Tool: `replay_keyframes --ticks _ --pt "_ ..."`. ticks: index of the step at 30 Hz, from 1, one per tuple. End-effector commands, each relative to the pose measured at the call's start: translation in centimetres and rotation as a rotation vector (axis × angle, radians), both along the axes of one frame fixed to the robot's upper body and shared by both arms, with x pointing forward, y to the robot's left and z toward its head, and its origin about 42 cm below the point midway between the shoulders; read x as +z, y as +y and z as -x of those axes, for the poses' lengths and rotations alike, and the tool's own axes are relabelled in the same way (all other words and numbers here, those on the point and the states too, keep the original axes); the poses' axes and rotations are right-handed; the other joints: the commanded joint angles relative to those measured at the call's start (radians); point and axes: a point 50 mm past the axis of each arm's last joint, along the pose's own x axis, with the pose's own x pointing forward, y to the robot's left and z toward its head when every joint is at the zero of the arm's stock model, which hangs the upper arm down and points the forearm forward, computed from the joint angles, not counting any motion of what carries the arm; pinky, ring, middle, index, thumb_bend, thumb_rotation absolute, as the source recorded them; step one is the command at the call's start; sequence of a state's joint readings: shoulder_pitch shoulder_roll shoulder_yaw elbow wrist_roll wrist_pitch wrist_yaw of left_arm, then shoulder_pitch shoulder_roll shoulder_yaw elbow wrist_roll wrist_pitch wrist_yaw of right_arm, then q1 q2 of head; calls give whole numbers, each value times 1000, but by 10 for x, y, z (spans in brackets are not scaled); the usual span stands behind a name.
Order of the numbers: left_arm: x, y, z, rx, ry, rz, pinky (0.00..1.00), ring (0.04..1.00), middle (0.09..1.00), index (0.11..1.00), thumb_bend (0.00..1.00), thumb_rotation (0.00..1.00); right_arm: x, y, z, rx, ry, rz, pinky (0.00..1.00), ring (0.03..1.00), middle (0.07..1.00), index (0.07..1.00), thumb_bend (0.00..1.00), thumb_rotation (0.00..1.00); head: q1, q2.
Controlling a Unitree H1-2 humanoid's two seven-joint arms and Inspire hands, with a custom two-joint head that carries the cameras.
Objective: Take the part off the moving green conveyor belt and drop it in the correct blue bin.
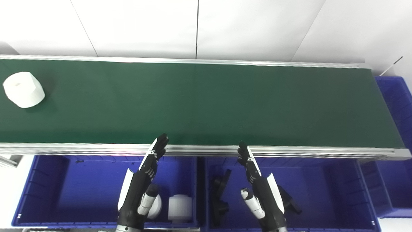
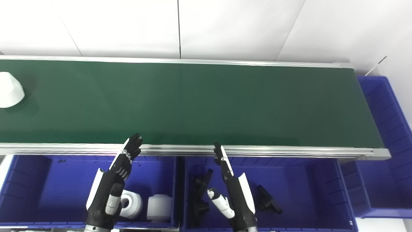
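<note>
A white faceted part (image 1: 23,89) lies at the far left of the green conveyor belt (image 1: 206,103). My left hand (image 1: 141,180) is open and empty, fingers straight, above the left blue bin (image 1: 48,193), its fingertips at the belt's near rail. My right hand (image 1: 257,187) is open and empty above the middle blue bin (image 1: 338,193), fingertips also at the rail. Both hands are far from the part. The left bin holds two white parts (image 1: 180,207). The middle bin holds black parts (image 1: 220,193).
The belt's aluminium near rail (image 1: 289,150) runs between the belt and the bins. A third blue bin (image 1: 397,103) stands at the belt's right end. A white wall lies behind the belt.
</note>
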State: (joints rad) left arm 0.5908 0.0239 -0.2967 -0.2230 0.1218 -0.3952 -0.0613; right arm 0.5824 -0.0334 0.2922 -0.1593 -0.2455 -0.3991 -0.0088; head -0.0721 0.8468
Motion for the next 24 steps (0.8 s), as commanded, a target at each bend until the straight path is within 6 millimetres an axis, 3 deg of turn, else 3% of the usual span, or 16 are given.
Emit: replay_keyframes --ticks 1,24 --pt "6 1 0 -3 -40 0 956 965 942 946 692 1000 9 2 0 11 -35 -13 946 988 1000 1000 772 1000 -1 1" --pt "6 3 0 -4 -30 6 947 959 935 940 690 1000 11 6 0 11 -23 -24 952 993 1000 1000 786 1000 -12 0"
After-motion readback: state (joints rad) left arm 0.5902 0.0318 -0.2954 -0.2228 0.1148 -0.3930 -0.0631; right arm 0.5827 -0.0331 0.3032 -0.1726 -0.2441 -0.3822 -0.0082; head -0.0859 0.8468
